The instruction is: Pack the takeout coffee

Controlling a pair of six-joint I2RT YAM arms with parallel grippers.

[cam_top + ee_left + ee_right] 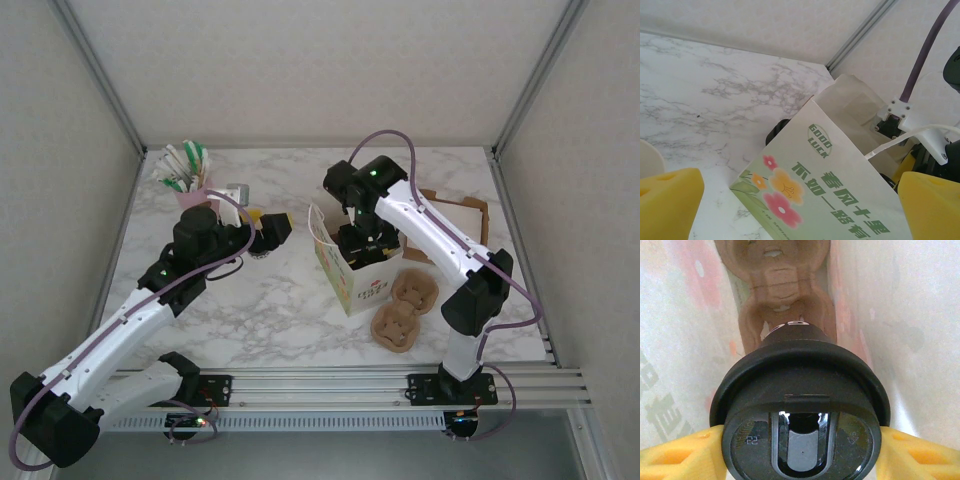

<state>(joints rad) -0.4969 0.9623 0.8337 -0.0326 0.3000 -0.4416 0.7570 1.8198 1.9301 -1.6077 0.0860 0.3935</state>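
The takeout coffee shows its round black lid (800,415) from above, down inside a paper bag (345,270) printed with flowers and green lettering. My right gripper (800,455) is shut on the cup just under the lid, a yellow finger (680,455) on each side. In the top view the right gripper (362,245) reaches down into the bag's open mouth. A brown pulp carrier (782,285) lies at the bag's bottom below the cup. My left gripper (270,232) is open, just left of the bag. Its yellow fingers (667,200) frame the bag's printed side (840,185) without touching it.
One brown pulp cup carrier lies right of the bag near the front. A flat brown cardboard piece (455,215) lies behind the right arm. A pink cup of sticks and straws (185,175) stands at the back left. Frame posts edge the marble table (280,300).
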